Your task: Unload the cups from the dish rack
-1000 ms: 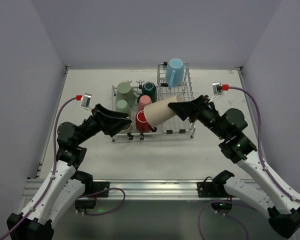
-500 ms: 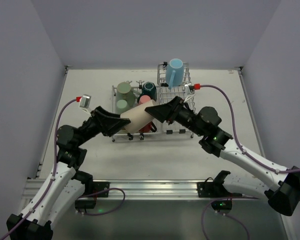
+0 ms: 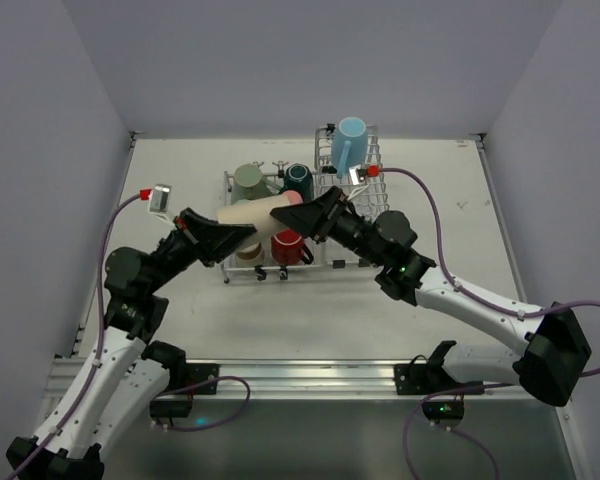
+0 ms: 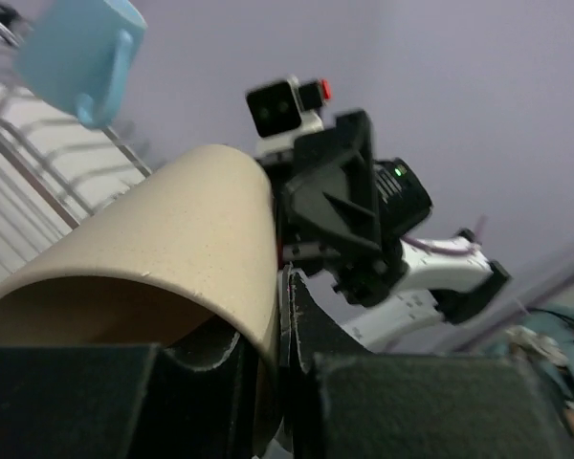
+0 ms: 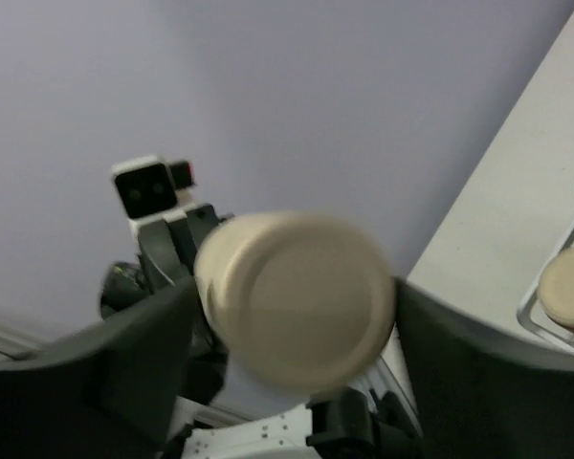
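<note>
The beige cup (image 3: pixel 258 213) is held on its side in the air above the low section of the dish rack (image 3: pixel 365 250), its mouth turned toward the left arm and its base toward the right arm. It is gripped from both ends. At the mouth, the wall of the cup is taken between the fingers of the left end effector (image 3: pixel 238 236). In the left wrist view one finger (image 4: pixel 301 320) is seen against the outside of the rim and the other just inside it, so that only a narrow gap remains, filled by the cup wall (image 4: pixel 153 258). At the other end, the right end effector (image 3: pixel 315 213) is spread wide around the cup. In the right wrist view, which is blurred, its two fingers (image 5: pixel 148 349) are seen against opposite sides of the cup (image 5: pixel 297 301), whose flat base faces the camera.

The other cups are left in the rack. A light blue mug (image 3: pixel 349 142) is hung on the prongs of the raised section. In the low section a sage green cup (image 3: pixel 248 180), a dark teal cup (image 3: pixel 298 179), a red cup (image 3: pixel 286 245) and a tan cup (image 3: pixel 248 252) are seen beneath and behind the held cup. The rack is stood near the middle of the pale surface (image 3: pixel 180 180), toward the far side.
</note>
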